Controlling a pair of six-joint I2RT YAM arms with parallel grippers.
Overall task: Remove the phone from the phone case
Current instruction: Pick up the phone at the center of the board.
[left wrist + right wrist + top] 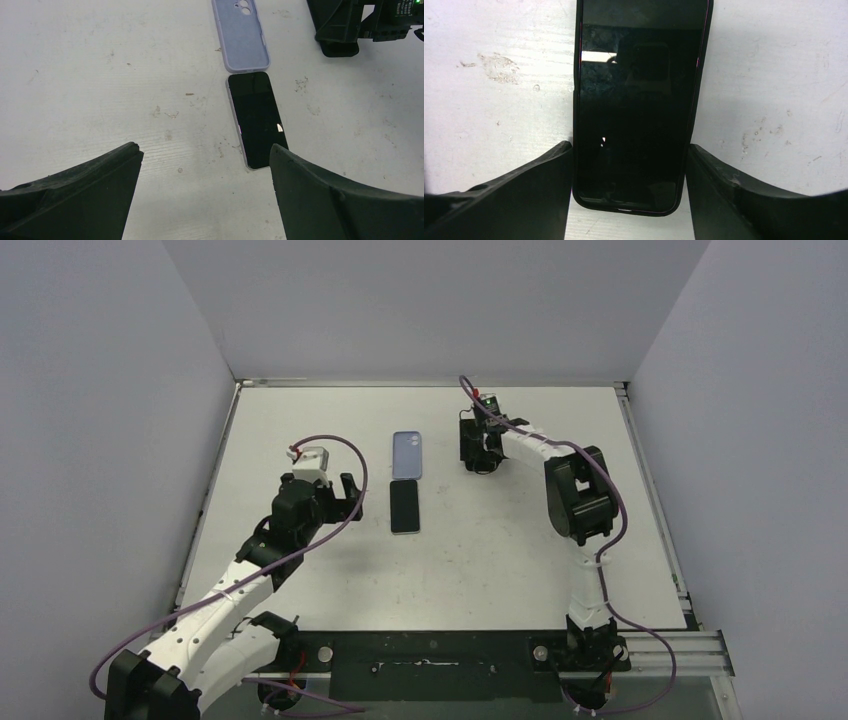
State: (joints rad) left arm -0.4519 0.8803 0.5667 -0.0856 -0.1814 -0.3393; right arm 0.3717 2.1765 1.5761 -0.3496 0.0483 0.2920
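— Why is the right gripper (629, 147) astride the black-cased phone (639, 100), far right?
— Likely to brace its sides. Clamped or not, I cannot tell. The left gripper (204, 147) hangs released near the bare phone (255, 120) and lilac case (242, 37).

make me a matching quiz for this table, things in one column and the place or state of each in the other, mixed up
Things
1. lilac case
2. bare phone
3. cased phone
4. left gripper

Place or state
a. open, holding nothing
b. lying between the fingers of the right gripper
c. empty, lying flat
d. screen up, lined up end to end with the empty case

Pairs: 1-c, 2-d, 3-b, 4-a
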